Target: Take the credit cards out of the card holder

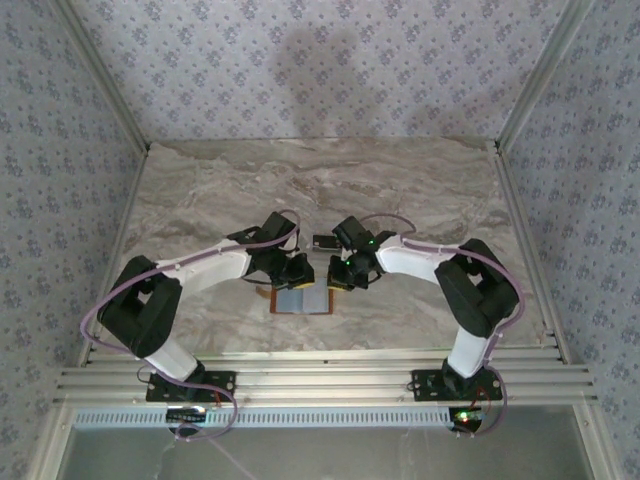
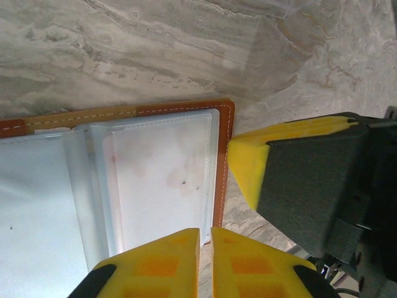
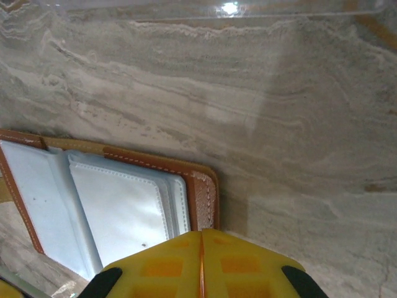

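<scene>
While both arms lean in over the middle of the marble-patterned table (image 1: 430,190), you have the card holder (image 1: 302,300) lying open and flat just on the near side of the two pincers, its orange-brown leather border framing pale blue-grey lining and clear pockets. Your left gripper (image 2: 205,231) sits over one stitched brown edge of the holder with its yellow fingers drawn almost together, only a thin slit between them. You cannot tell whether anything is pinched there. Your right gripper (image 3: 201,234) has its fingers pressed together, and a corner of the holder lies just ahead of their tips; whether they grip anything is unclear. Seen from the left wrist, one yellow fingertip of that right pincer comes right up beside the same brown edge. A whitish card (image 2: 164,171) with faint pink blotches lies inside a clear pocket just ahead of the left fingertips. A small dark flat object (image 1: 323,242) rests on the table just beyond both pincers, too small to identify.
</scene>
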You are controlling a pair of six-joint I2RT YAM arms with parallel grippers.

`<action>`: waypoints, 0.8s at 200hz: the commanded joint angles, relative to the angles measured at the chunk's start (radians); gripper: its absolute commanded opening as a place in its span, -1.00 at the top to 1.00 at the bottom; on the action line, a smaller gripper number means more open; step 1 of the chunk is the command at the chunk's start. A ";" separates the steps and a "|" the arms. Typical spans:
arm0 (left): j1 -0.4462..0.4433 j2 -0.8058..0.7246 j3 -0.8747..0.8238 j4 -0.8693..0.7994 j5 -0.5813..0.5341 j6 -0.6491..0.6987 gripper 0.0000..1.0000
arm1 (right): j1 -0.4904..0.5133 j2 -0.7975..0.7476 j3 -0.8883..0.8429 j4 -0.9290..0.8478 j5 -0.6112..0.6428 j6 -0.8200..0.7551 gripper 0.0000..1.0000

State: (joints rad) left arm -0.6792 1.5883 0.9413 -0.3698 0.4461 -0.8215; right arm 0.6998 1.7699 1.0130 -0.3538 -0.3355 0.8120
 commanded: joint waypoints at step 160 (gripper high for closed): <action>-0.058 0.101 -0.032 0.096 0.118 -0.054 0.72 | 0.043 -0.027 -0.063 0.013 0.025 0.062 0.83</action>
State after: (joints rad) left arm -0.7212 1.6714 0.9318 -0.3305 0.4950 -0.8509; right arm 0.7387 1.7519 0.9596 -0.2996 -0.3328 0.8581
